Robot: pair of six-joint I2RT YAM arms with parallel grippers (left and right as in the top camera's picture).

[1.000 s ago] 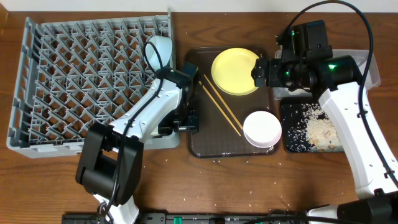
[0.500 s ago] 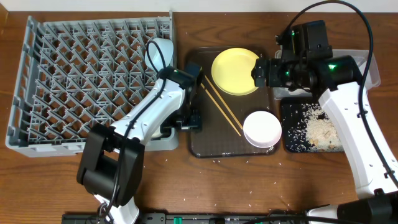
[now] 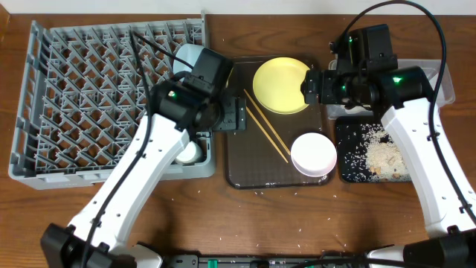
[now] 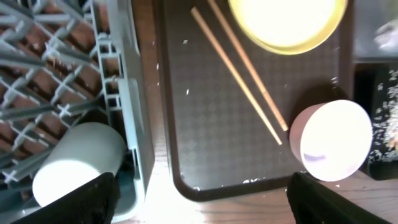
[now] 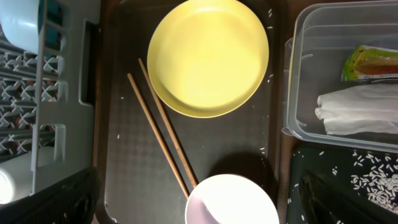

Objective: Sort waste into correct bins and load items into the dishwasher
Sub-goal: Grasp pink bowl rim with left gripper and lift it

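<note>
Currently the left gripper (image 3: 236, 117) hangs over the left edge of the brown tray (image 3: 245, 175), fingers spread wide and holding nothing. The right gripper (image 3: 308, 88) hovers at the right rim of the plate (image 3: 279, 85), likewise spread and empty. The plate sits at the brown tray's far edge, the chopsticks (image 3: 266, 126) lie diagonally across its middle, and the white bowl (image 3: 313, 154) sits in its near right corner. In the rack (image 3: 74, 97), the blue bowl (image 3: 190, 56) stands at the far right edge and the cup (image 4: 74, 168) rests in the near right corner. The green wrapper (image 5: 373, 62) and white wrapper (image 5: 360, 109) lie in the tub (image 5: 292, 81). Rice (image 3: 383, 156) covers the black tray (image 3: 348, 167).
</note>
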